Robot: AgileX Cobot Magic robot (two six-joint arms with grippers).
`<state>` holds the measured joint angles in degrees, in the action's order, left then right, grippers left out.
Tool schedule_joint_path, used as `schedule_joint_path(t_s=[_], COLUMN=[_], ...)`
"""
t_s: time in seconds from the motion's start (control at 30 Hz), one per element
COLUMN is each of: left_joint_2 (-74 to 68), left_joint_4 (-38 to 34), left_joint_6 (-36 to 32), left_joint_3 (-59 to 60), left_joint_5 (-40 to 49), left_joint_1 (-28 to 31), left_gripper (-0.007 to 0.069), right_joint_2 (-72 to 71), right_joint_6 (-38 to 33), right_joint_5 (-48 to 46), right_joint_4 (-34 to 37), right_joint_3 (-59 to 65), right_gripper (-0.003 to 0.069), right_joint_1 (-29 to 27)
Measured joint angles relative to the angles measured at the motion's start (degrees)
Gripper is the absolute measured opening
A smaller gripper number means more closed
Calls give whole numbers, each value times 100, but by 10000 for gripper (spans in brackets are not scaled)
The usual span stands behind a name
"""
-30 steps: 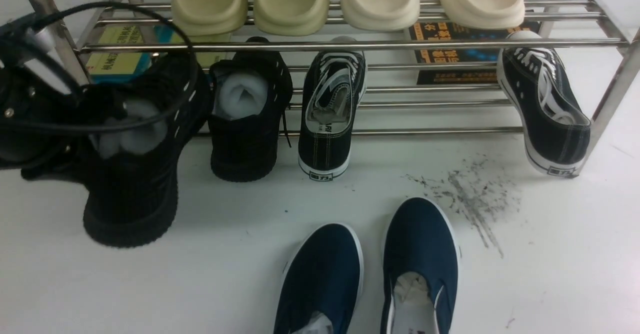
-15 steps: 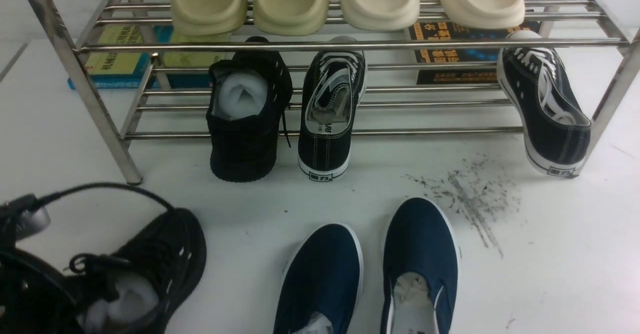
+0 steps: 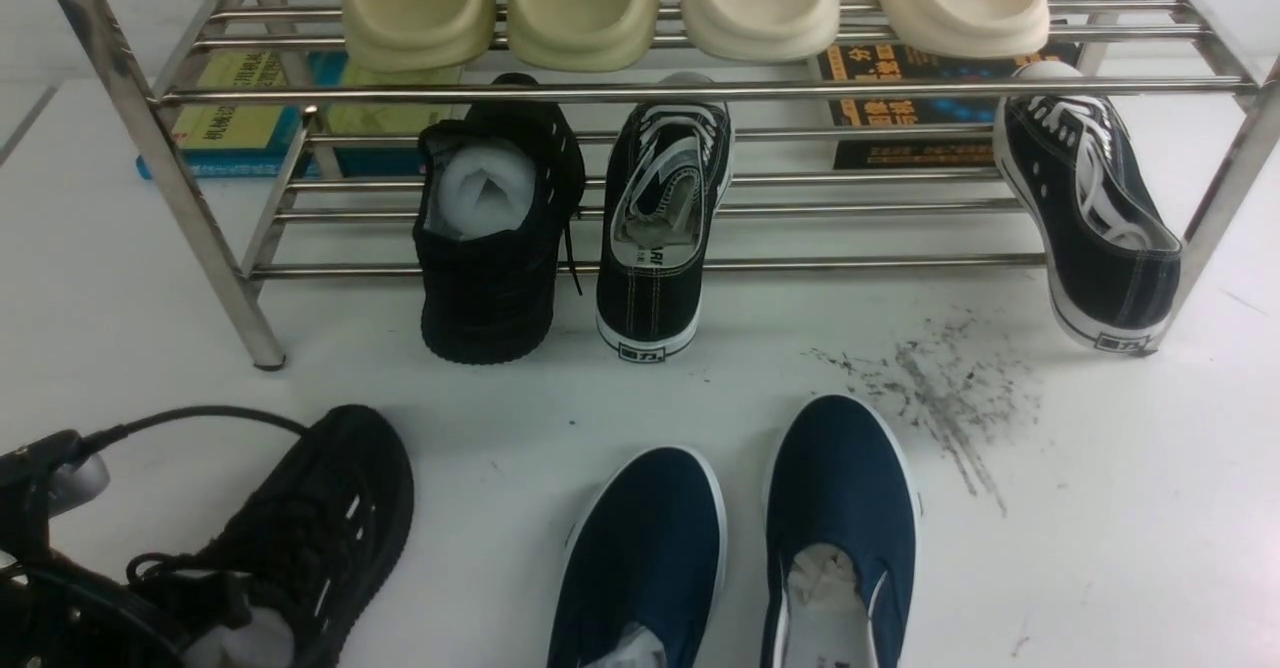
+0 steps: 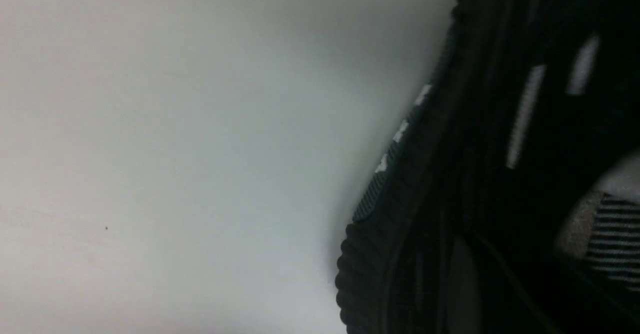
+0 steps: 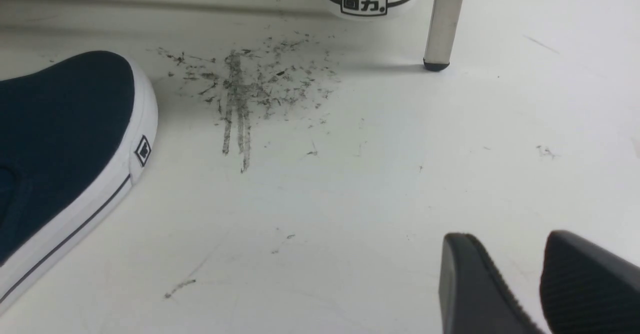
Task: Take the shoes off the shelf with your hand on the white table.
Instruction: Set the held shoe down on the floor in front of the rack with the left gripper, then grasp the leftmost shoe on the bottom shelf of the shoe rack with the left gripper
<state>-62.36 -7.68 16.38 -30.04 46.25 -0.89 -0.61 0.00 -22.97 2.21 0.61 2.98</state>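
**Item:** black knit sneaker (image 3: 310, 518), one of a pair, lying on the white table (image 3: 1100, 568), near left, at the left gripper (image 3: 45, 588). Whether it is gripped or released cannot be told.
**Mate** (image 3: 490, 238): on the shelf (image 3: 700, 91), lower tier, far.
**Step:** set-down, judged. Next: finish letting go, withdraw, fetch the mate.
**Markings:** canvas sneaker (image 3: 655, 238) heel tag "回力", insole "ARI".

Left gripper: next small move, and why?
Probably the left gripper should open wide and lift clear: the black knit sneaker already lies on the white table, and its mate still sits on the shelf's lower tier, next to fetch.
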Motion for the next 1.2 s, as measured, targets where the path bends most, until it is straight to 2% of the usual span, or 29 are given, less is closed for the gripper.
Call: schedule_joint_path(t_s=[0.03, 0.1, 0.13, 0.17, 0.27, 0.43, 0.63, 0.9, 0.97, 1.2], left_joint_2=[0, 0, 5, 1, 1, -108, -793, -2279, -2770, -3570], left_joint_4=[-7, 3, 9, 52, 141, 68, -439, -1723, -2073, -1987], left_joint_6=[13, 13, 13, 13, 67, 184, 130, -1043, -1557, -1880], left_joint_3=[-29, -182, -205, -447, -1085, -2183, -3105, -3969, -4290, -4922], left_joint_5=[24, 174, 194, 353, 620, 695, 299, -23, -89, -597], left_joint_1=[0, 0, 0, 0, 0, 0, 0, 0, -109, -538], left_gripper=[201, 270, 270, 325, 386, 409, 410, 412, 417, 444], right_joint_2=[0, 0, 0, 0, 0, 0, 0, 0, 0, 0], right_joint_6=[0, 0, 0, 0, 0, 0, 0, 0, 0, 0], right_joint_5=[0, 0, 0, 0, 0, 0, 0, 0, 0, 0], right_joint_4=[0, 0, 0, 0, 0, 0, 0, 0, 0, 0], right_joint_3=[0, 0, 0, 0, 0, 0, 0, 0, 0, 0], right_gripper=[237, 237, 237, 237, 237, 237, 237, 237, 237, 237], right_joint_1=[0, 0, 0, 0, 0, 0, 0, 0, 0, 0])
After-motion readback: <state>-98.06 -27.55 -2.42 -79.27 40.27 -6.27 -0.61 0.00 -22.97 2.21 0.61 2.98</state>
